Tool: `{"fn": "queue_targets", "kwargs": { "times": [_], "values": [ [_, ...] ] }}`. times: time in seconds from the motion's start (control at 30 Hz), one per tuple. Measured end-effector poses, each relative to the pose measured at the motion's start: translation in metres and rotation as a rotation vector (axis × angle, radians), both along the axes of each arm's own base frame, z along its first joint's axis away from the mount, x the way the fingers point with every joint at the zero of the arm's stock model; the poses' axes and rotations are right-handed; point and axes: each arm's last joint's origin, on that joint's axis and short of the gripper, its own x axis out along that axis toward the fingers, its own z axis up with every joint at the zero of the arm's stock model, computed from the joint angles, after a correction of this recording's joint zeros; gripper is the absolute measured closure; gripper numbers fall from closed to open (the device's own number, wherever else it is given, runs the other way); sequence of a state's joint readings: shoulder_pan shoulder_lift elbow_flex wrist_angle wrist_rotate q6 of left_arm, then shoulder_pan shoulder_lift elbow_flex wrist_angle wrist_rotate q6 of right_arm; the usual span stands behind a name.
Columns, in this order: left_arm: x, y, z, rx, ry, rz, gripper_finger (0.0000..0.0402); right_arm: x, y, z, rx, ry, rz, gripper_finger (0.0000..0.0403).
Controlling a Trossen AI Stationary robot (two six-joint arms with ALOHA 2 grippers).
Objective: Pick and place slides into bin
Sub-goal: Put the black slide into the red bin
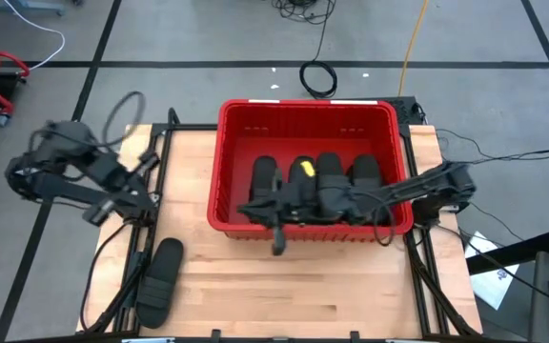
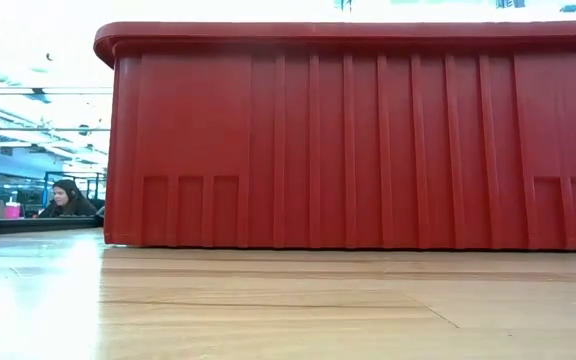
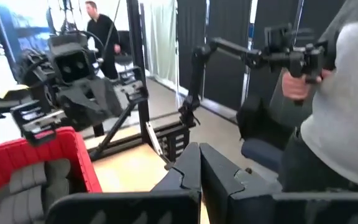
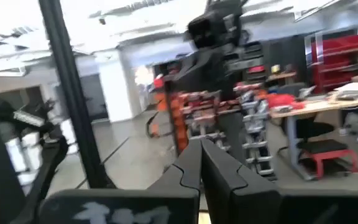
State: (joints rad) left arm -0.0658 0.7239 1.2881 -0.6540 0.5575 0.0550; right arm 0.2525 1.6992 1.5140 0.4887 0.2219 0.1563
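The red bin [image 1: 308,116] stands in the middle of the table and fills the low view [image 2: 348,150]. Several black slides [image 1: 267,176] lie side by side on its floor; they also show in the left wrist view [image 3: 36,186]. One more black slide [image 1: 163,276] lies flat on the table near the front left corner. My right gripper [image 1: 254,210] reaches in from the right, level over the slides in the bin, and is shut and empty [image 4: 201,149]. My left gripper [image 1: 151,193] hovers at the table's left edge, shut and empty [image 3: 199,155].
Bare wood lies in front of the bin [image 1: 332,286]. Cables run along both table edges [image 1: 112,276]. A person in a grey top stands close to the table [image 3: 344,93], and another person sits in the room behind it [image 2: 66,198].
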Motion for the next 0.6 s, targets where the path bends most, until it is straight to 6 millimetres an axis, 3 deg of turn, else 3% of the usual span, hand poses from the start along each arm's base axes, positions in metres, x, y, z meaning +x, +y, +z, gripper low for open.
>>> {"fn": "queue_targets", "kwargs": {
  "times": [0.23, 0.43, 0.6],
  "values": [
    [-0.038, 0.005, -0.006, -0.017, 0.028, 0.099, 0.0399, 0.047, -0.015, 0.016, 0.064, 0.183, 0.115, 0.0403],
    [-0.048, 0.008, -0.014, -0.029, 0.106, 0.198, 0.0398, 0.074, -0.032, 0.014, 0.095, 0.383, 0.168, 0.0403],
    [-0.049, 0.008, -0.017, -0.102, 0.184, 0.189, 0.0386, 0.089, -0.049, -0.002, 0.132, 0.443, 0.24, 0.0403]
  ]
}}
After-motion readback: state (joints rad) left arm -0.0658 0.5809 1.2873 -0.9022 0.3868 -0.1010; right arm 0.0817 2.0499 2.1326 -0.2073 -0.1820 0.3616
